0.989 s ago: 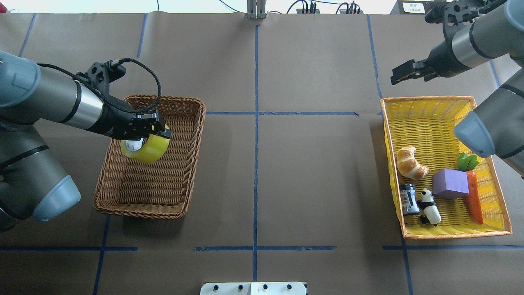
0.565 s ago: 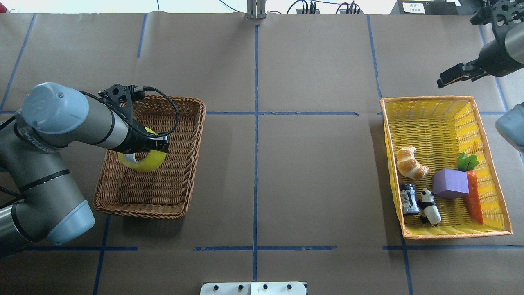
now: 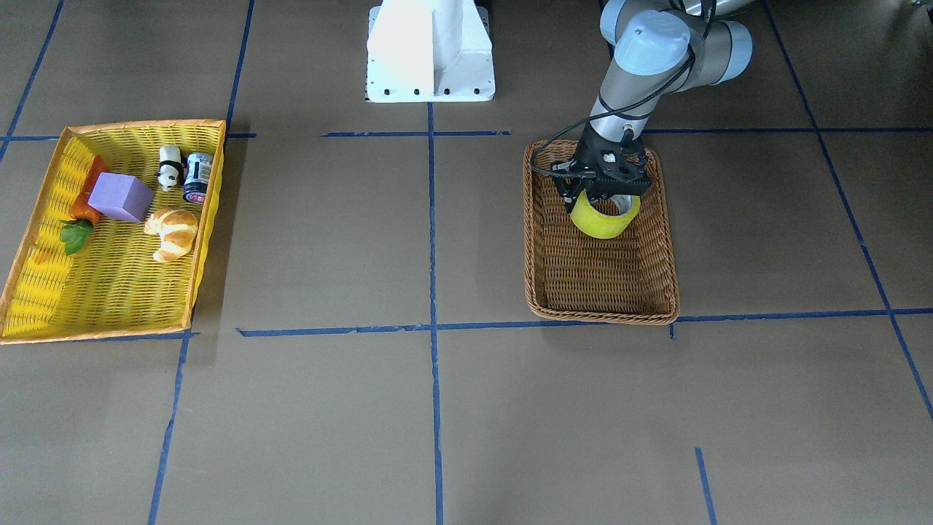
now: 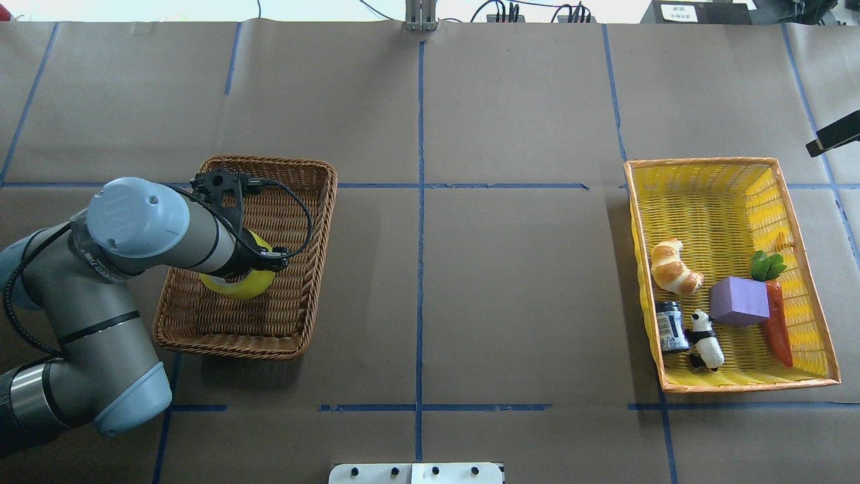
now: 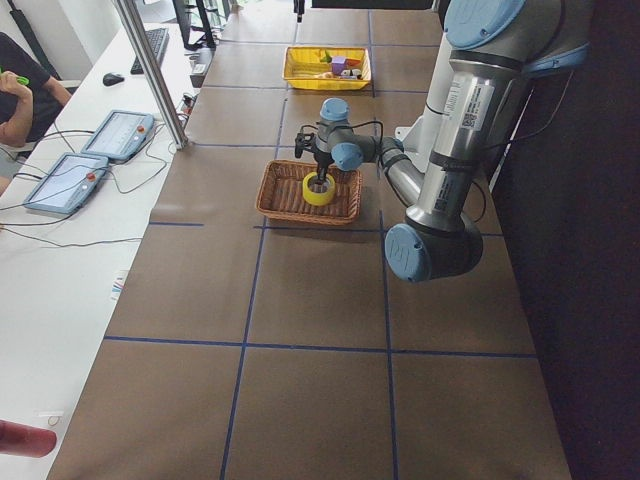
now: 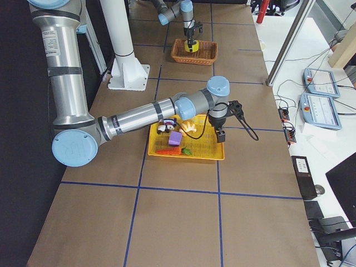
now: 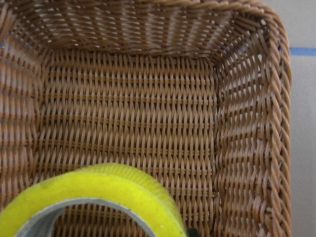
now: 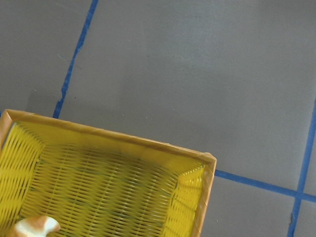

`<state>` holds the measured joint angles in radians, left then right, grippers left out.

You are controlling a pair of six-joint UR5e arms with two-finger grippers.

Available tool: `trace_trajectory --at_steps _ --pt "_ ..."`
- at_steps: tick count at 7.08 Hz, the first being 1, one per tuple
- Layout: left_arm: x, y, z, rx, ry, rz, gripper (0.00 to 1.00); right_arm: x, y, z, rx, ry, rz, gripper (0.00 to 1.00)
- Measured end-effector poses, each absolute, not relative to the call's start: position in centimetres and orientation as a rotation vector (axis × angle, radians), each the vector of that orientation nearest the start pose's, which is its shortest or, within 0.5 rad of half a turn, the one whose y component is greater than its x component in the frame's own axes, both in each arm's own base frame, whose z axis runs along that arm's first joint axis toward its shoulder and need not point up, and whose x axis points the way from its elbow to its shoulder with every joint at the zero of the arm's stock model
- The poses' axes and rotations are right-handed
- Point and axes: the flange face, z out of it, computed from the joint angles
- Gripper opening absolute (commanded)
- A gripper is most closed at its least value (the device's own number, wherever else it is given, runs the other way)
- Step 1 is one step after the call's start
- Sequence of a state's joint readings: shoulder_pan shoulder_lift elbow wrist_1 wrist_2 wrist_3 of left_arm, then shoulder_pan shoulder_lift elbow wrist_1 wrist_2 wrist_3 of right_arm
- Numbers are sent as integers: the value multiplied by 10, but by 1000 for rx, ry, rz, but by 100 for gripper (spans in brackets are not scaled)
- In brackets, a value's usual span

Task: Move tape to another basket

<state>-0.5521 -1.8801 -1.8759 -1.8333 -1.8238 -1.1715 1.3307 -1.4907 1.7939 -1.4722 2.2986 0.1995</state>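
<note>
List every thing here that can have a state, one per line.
tape: gripped by its rim, low inside the basket; floor contact unclear.
left gripper: shut on the tape.
right gripper: near the yellow basket; open or shut unclear.
basket: upright, only the tape inside.
yellow basket: upright, holds croissant, block, carrot, panda, can.

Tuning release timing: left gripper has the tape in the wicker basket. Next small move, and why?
Probably ease the left gripper straight down a little, then open it. It is clamped on the tape, which is inside the walls of the wicker basket, clear of the rim, but no view settles whether the roll touches the floor. A short descent should keep it from dropping and rolling.
</note>
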Motion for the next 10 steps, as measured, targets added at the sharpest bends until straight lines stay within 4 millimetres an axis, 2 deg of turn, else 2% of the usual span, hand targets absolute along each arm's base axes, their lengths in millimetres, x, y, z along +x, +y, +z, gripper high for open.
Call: trace_trajectory --at_steps 3,4,5,8,9,10 --pt "448 -397 329 234 855 -41 100 -42 -520 517 210 -786 -183 100" --pt "443 -398 327 225 860 -41 100 -35 -516 527 208 -784 -193 100" --pt "429 -403 321 189 868 -45 100 -26 -513 540 200 -791 -202 100" --pt "346 -429 293 149 859 46 100 11 -501 595 172 -832 -223 100" --pt "316 -443 297 139 855 68 100 26 -490 611 166 -850 -214 100" --pt "286 -454 309 132 849 89 100 41 -476 624 158 -877 -189 100"
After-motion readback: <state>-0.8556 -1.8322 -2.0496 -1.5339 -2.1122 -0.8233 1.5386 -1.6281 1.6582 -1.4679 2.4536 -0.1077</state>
